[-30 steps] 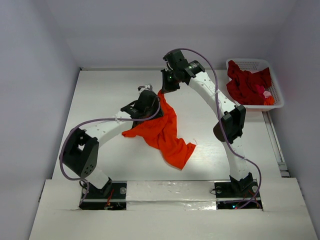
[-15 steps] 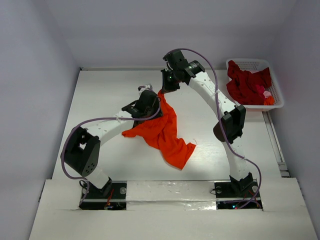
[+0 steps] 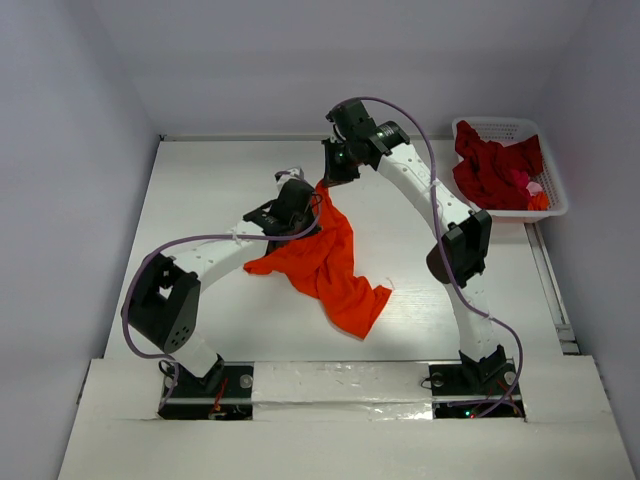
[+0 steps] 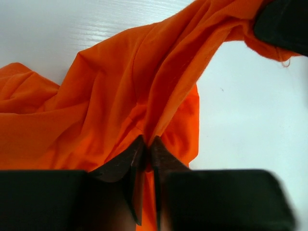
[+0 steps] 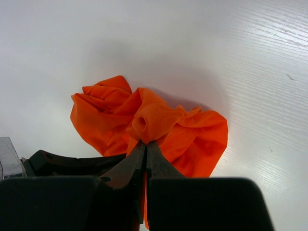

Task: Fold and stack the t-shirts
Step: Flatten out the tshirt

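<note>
The bright orange t-shirt (image 3: 330, 262) hangs crumpled between both grippers, its lower part trailing on the white table toward the near right. My left gripper (image 3: 300, 213) is shut on a fold of it, seen in the left wrist view (image 4: 147, 144) with cloth (image 4: 120, 96) stretching away. My right gripper (image 3: 335, 170) is shut on the shirt's top end, seen in the right wrist view (image 5: 145, 144) with bunched cloth (image 5: 154, 118) beyond the tips. Dark red t-shirts (image 3: 495, 165) lie heaped in the basket.
A white latticed plastic basket (image 3: 553, 206) stands at the far right of the table, beside the right wall. The right arm's elbow (image 3: 462, 250) hangs over the table's right half. The table's raised near edge (image 3: 340, 375) runs between the arm bases.
</note>
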You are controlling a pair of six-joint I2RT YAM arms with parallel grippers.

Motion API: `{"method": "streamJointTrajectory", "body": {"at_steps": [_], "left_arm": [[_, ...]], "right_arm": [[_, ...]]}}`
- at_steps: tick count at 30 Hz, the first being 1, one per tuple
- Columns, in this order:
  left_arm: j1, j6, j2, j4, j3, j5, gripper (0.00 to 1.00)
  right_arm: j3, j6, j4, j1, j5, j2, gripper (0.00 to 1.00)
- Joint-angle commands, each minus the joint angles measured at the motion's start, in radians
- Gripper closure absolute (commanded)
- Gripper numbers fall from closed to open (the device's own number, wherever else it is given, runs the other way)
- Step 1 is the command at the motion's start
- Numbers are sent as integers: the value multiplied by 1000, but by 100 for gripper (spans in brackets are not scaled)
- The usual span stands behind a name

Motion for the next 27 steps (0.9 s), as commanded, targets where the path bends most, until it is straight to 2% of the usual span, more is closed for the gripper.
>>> {"method": "streamJointTrajectory", "body": {"at_steps": [1,8,19,20,21,23,24,25,27], "left_arm": [[1,4,-24,-4,50,-19,98],[1,1,-34,-34,67,-29,100],[1,41,-90,-380,292,-181,100],[1,44,-96,-393,302,-189,100],[15,47,-103,-424,320,-192,100],[25,48,-110,-456,341,-203,100],[36,51,-113,-485,366,-209,100],[36,59,-113,-502,383,-216,100],[47,70,-110,-565,439,-248,100]], "right_arm": [[0,-3,39,-3,-15,-70,100],[-6,-4,42,-12,-13,-73,100],[-23,-20,43,-12,-7,-74,100],[-26,-23,43,-12,-12,-74,94],[-27,-23,48,-12,-12,-75,78],[-32,-26,50,-12,-12,-80,61],[-37,-26,51,-12,-9,-86,22],[-37,-26,50,-12,-6,-89,4],[-40,-32,48,-12,4,-93,0]]}}
